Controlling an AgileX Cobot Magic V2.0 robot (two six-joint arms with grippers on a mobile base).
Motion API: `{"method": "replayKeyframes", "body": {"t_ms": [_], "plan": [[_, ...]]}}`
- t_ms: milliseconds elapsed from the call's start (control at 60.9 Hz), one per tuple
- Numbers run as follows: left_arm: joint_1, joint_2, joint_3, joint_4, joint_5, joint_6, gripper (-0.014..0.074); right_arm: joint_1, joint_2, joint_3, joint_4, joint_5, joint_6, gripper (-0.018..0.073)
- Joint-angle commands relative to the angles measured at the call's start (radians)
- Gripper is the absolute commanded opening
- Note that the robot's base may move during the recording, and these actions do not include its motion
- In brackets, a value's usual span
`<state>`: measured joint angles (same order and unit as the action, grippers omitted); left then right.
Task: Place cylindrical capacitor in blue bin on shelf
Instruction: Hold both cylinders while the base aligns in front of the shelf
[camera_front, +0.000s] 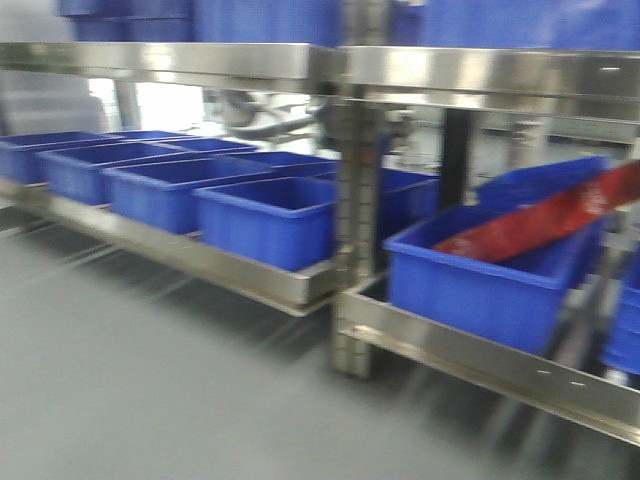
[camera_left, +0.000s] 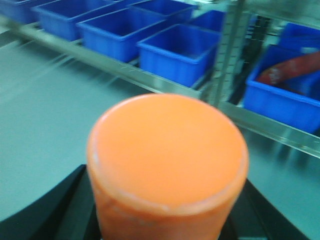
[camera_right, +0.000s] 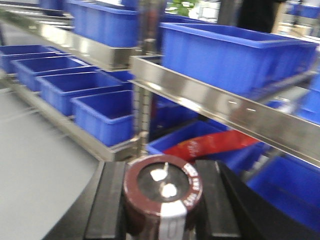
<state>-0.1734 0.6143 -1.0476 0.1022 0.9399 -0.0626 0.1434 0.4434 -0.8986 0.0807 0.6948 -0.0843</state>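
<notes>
The cylindrical capacitor (camera_right: 162, 187) is dark maroon with a white stripe and two metal terminals on its end. My right gripper (camera_right: 163, 197) is shut on it, a black finger (camera_right: 111, 200) pressing on each side. Behind it rises the steel shelf (camera_right: 200, 97) with a blue bin (camera_right: 232, 47) on the upper tier and a lower blue bin (camera_right: 165, 140) holding a red packet (camera_right: 210, 142). My left gripper (camera_left: 167, 210) is shut on an orange cylinder (camera_left: 167, 155) that fills its view. The front view shows the shelf (camera_front: 480, 70) but neither gripper.
Open blue bins (camera_front: 265, 215) line the lower tier left of the upright post (camera_front: 355, 200). Right of the post a blue bin (camera_front: 475, 285) carries the red packet (camera_front: 540, 220). Grey floor (camera_front: 150, 380) lies before the rack. The front view is slightly blurred.
</notes>
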Motion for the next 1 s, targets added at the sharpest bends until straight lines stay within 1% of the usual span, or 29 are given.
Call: {"method": "replayKeyframes", "body": {"t_ms": [0,986], "plan": [[-0.008,-0.005,-0.004,-0.002,-0.015,0.004,-0.0111,0.002,0.001,-0.006,-0.008,-0.022,-0.004,-0.0162],[-0.008,-0.005,-0.004,-0.002,-0.015,0.004,-0.0111,0.002,0.001,-0.006,-0.008,-0.022,-0.004,-0.0162]]}}
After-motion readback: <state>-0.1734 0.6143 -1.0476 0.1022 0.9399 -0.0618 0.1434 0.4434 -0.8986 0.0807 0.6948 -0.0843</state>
